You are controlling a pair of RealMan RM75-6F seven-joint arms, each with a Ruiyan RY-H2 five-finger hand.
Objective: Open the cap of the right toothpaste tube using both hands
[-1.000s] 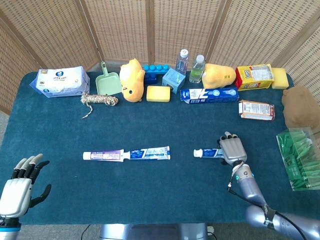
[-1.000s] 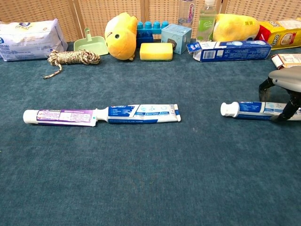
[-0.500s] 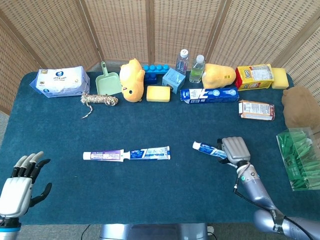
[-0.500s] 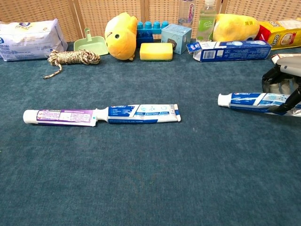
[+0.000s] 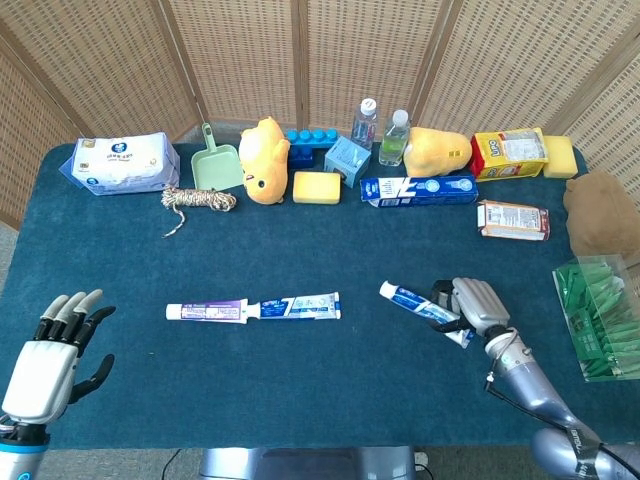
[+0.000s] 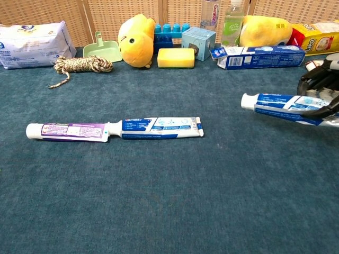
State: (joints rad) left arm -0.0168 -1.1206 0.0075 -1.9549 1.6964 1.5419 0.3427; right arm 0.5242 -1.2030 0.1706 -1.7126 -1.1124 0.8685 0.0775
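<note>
Right hand grasping right tube by its tail, cap pointing toward the two tubes lying left, left hand released, fingers spread, well left of them

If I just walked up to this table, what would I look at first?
Probably the robot's right hand near the right edge of the blue table, holding a toothpaste tube with its white cap pointing left. Next, the two toothpaste tubes lying end to end in the middle. Then the yellow plush toy in the row of things along the back.
</note>
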